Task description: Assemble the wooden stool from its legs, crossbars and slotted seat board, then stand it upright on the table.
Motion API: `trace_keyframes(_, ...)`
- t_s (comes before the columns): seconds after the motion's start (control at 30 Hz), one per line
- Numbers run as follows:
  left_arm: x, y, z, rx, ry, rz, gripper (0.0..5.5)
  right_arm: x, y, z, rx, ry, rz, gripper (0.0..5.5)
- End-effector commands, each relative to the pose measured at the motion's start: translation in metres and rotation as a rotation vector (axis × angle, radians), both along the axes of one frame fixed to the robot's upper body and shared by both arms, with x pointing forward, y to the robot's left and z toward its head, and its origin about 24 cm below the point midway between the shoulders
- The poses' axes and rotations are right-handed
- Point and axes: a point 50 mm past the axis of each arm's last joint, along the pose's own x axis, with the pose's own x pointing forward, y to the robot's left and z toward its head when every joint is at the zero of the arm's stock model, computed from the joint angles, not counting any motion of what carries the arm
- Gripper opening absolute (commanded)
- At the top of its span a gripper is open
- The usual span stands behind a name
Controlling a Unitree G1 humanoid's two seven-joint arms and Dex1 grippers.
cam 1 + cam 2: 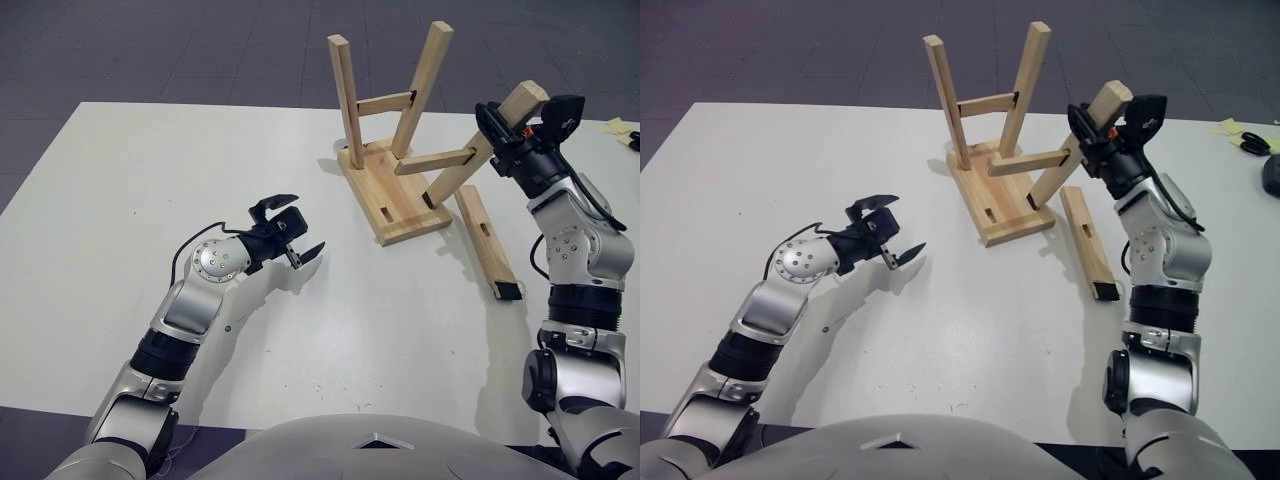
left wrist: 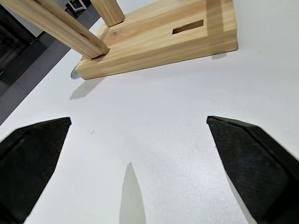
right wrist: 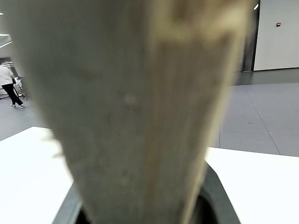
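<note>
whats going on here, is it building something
A robot is assembling a wooden stool upside down on a table. The seat board lies flat with two legs standing in it, joined by a crossbar. The right gripper is shut on a tilted third leg, its lower end at the board's edge. A fourth leg lies beside the board. The left gripper is open above the table.

On the table, the seat board lies upper centre of the frame with three legs rising from it, the right gripper clasping the top of the rightmost leg, a loose leg flat just right of the board, and the left gripper lower left of it.
</note>
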Motion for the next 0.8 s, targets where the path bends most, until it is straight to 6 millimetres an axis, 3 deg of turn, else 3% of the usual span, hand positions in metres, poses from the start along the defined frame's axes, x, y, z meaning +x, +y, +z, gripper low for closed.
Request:
trace_keyframes(0.03, 0.001, -0.001, -0.001, 0.012, 0.000, 0.001, 5.40, 0.003, 0.001, -0.014, -0.003, 0.115, -0.051, 1.02)
trace_keyframes(0.23, 0.000, 0.003, -0.001, 0.018, -0.005, 0.015, 5.40, -0.025, 0.002, -0.064, -0.113, 0.346, -0.135, 1.02)
trace_keyframes(0.4, -0.003, 0.001, -0.003, 0.020, 0.003, 0.012, 5.40, -0.051, 0.017, -0.097, -0.140, 0.531, -0.157, 1.02)
trace_keyframes(0.6, 0.000, 0.002, 0.001, 0.025, -0.008, 0.006, 5.40, -0.029, 0.017, -0.081, -0.012, 0.608, -0.228, 1.02)
trace_keyframes(0.8, 0.006, 0.003, 0.004, 0.034, -0.024, 0.006, 5.40, -0.008, 0.012, -0.072, -0.087, 0.641, -0.248, 1.02)
